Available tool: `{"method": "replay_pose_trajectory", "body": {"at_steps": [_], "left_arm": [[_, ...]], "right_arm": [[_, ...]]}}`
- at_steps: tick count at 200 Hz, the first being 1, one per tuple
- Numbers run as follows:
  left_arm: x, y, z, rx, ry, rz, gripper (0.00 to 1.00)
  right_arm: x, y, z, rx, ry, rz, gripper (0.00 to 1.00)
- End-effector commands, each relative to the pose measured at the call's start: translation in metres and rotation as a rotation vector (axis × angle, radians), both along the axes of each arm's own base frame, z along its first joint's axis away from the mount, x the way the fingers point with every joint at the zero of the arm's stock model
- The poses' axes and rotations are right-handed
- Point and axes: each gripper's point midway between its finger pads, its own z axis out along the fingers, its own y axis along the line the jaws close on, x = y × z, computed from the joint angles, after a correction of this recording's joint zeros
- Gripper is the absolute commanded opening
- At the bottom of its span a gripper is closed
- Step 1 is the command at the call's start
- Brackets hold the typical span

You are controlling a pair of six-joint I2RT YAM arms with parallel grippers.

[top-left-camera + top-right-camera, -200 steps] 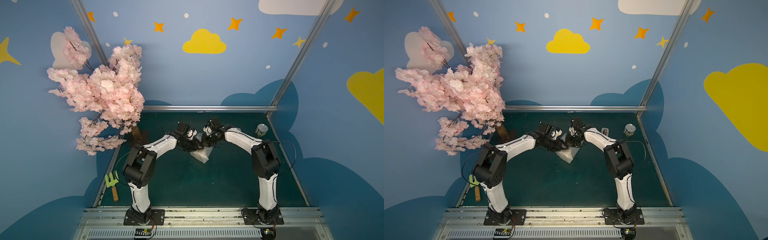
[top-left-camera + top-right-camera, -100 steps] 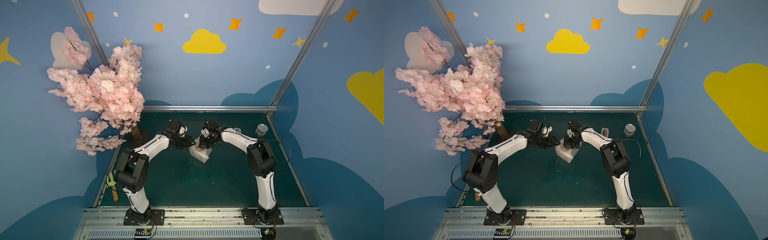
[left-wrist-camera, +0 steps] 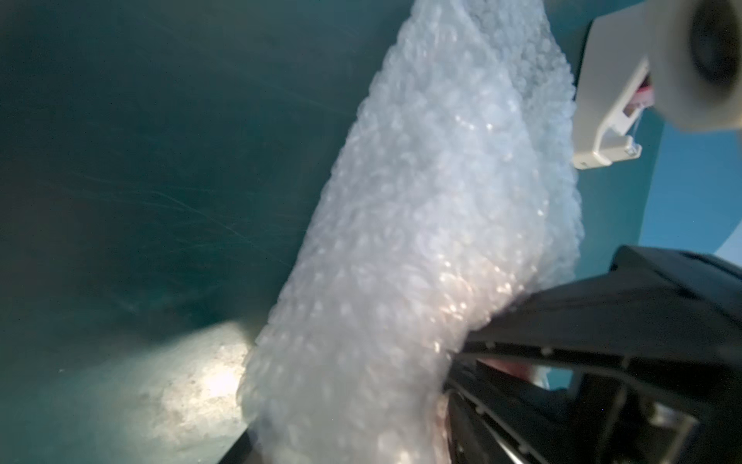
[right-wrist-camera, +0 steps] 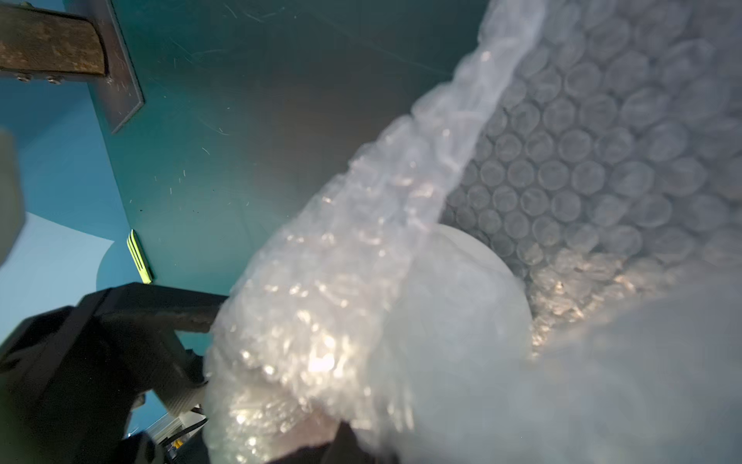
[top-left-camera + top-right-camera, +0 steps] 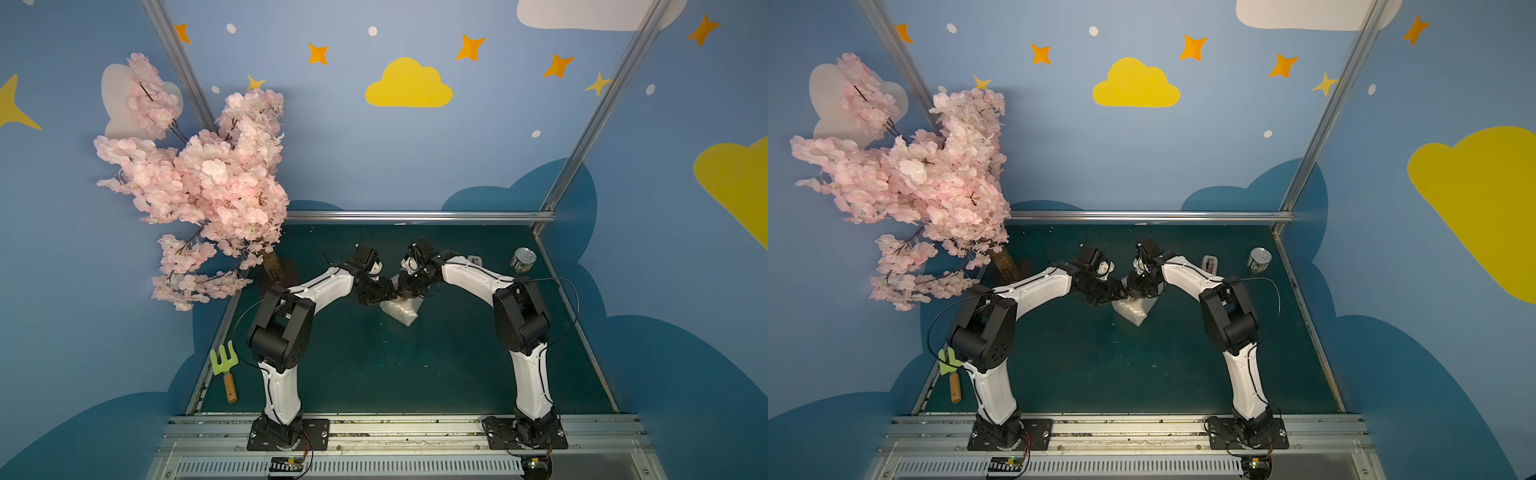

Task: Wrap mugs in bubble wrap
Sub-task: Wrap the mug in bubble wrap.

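Mid-frame, our right gripper (image 5: 408,286) is clenched at the bubble wrap (image 5: 401,312). Whether our left gripper (image 5: 385,291) grips, we cannot tell.

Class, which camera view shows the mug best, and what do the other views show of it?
The right wrist view: the mug shows as a cream-white rounded body between folds of the bubble wrap. The left wrist view shows only wrap. In both top views the mug is hidden inside the small, distant wrap.

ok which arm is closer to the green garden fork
Left. The left arm has its elbow just beside the green garden fork by the table's left edge; the right arm stands across the table, far from it.
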Motion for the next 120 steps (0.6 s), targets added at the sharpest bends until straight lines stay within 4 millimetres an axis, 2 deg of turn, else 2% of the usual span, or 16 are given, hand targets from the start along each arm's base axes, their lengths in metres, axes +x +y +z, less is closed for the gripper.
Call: {"method": "replay_pose_trajectory", "body": {"at_steps": [1, 38, 60, 76, 101, 120], "left_arm": [[-0.002, 0.004, -0.008, 0.047, 0.023, 0.021, 0.62], [-0.002, 0.009, -0.019, 0.082, 0.059, 0.054, 0.61], [0.002, 0.007, -0.019, 0.087, 0.066, 0.061, 0.52], [0.004, 0.008, -0.02, 0.112, 0.085, 0.066, 0.39], [0.002, 0.007, -0.021, 0.128, 0.109, 0.055, 0.28], [-0.001, 0.007, -0.022, 0.134, 0.116, 0.046, 0.21]], "right_arm": [[-0.027, -0.002, -0.022, -0.025, 0.112, 0.023, 0.0], [-0.028, -0.001, -0.021, -0.012, 0.127, 0.019, 0.0], [-0.029, -0.002, -0.019, -0.008, 0.13, 0.012, 0.0], [-0.027, -0.004, -0.013, 0.0, 0.123, 0.007, 0.09], [-0.023, -0.006, -0.001, 0.015, 0.106, 0.004, 0.22], [-0.022, -0.009, 0.005, 0.02, 0.098, -0.002, 0.26]]}}
